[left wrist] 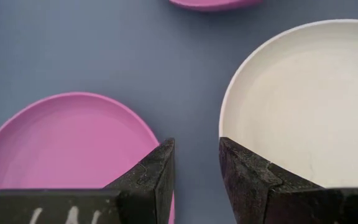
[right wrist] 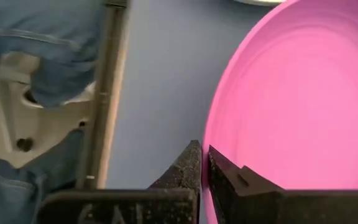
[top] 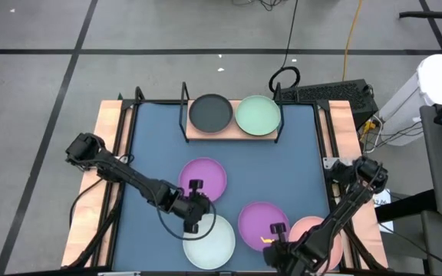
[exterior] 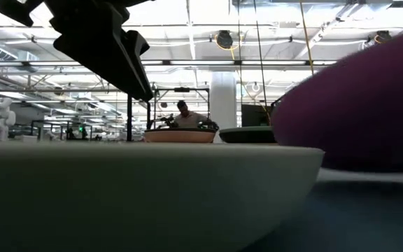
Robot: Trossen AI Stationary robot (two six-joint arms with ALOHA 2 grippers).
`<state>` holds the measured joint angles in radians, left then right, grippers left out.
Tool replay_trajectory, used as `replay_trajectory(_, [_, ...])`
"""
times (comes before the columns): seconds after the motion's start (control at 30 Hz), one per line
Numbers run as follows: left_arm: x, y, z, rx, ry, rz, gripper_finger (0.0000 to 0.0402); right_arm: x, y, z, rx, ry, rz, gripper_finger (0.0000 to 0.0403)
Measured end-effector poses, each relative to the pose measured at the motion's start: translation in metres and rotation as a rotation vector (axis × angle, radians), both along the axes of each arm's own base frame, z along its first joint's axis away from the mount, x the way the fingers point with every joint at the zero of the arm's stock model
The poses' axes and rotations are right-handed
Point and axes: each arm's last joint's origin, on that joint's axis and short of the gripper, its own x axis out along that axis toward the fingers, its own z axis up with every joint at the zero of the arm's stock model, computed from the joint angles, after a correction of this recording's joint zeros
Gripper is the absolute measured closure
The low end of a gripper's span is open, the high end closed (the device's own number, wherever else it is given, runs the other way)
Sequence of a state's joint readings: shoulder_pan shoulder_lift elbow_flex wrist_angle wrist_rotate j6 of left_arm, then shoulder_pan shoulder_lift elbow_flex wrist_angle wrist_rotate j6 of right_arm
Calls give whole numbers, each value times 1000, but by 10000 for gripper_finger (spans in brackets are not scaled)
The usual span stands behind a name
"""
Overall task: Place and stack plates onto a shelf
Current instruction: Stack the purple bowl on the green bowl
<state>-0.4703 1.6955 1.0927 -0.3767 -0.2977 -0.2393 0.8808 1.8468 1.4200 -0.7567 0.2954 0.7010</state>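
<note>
Below, on the shelf (top: pixel 232 132) sit a black plate (top: pixel 210 113) and a pale green plate (top: pixel 258 115). Left gripper (top: pixel 194 208), fingers spread, hovers between a purple plate (top: pixel 206 175) and the white plate (top: pixel 215 244). Right gripper (top: pixel 276 234) pinches a second purple plate's (top: pixel 258 218) rim.

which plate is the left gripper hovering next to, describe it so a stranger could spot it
Start at the blue tabletop and go to its near edge, opposite the shelf that holds a black and a pale green plate. The white plate lies there, left of centre, with the left gripper at its far rim. It is the only white plate; its neighbours are purple and pink.
</note>
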Motion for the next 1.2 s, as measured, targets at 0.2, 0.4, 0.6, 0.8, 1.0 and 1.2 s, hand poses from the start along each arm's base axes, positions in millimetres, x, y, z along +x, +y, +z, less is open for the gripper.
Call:
replay_trajectory(0.2, [-1,-3,0,-9,-4,-1,270,9,-23,11,-71,40,-59,402])
replay_trajectory(0.4, [-1,-4,0,-19,-5,10,270,23,-44,24,-148,97,-67,402])
replay_trajectory(0.6, [-1,-4,0,-23,-7,15,270,37,-64,43,-247,112,-23,402])
replay_trajectory(0.8, [-1,-4,0,-33,-3,14,270,49,-90,59,-394,125,9,402])
replay_trajectory(1.0, [-2,-6,0,-27,-2,0,270,52,-125,78,-455,91,-7,402])
replay_trajectory(1.2, [-3,-7,3,13,-14,-57,270,51,-163,101,-452,7,-13,402])
